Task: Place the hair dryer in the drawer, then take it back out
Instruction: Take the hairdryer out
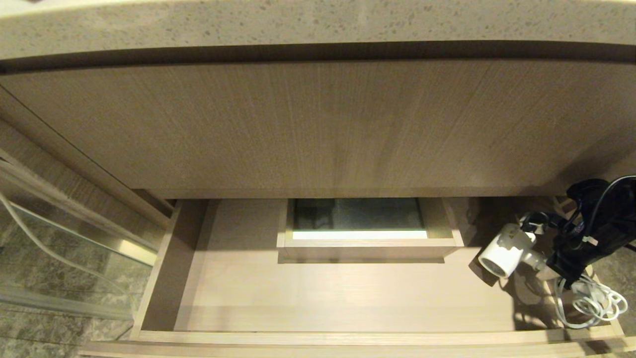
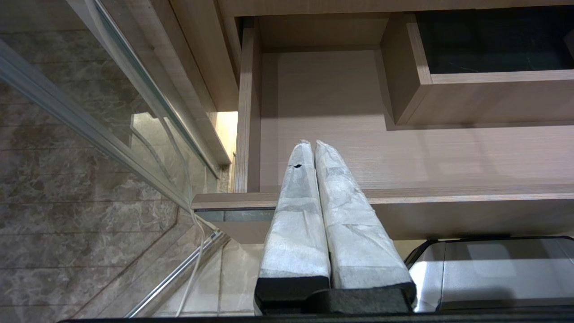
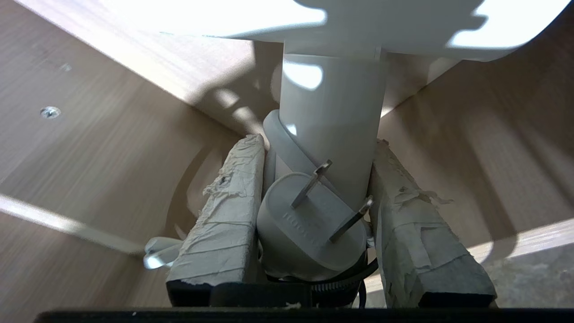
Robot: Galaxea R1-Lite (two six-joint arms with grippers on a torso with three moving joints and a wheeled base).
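White hair dryer (image 1: 507, 251) is held over the right end of the open drawer (image 1: 323, 298), barrel tilted toward its middle, coiled cord (image 1: 591, 303) piled near the front corner. Right gripper (image 3: 316, 179) pinches handle and plug (image 3: 309, 229) between taped fingers (image 3: 224, 220). Left gripper (image 2: 312, 148), pads pressed together, hangs short of the drawer's left front edge. Farther back: boxed cut-out (image 1: 367, 233), then cabinet panel (image 1: 318, 124).

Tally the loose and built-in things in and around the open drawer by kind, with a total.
Hair dryer, held by the right gripper: 1
Plug: 1
Coiled cord: 1
Drawer: 1
Boxed cut-out: 1
Glass panel: 1
Total: 6
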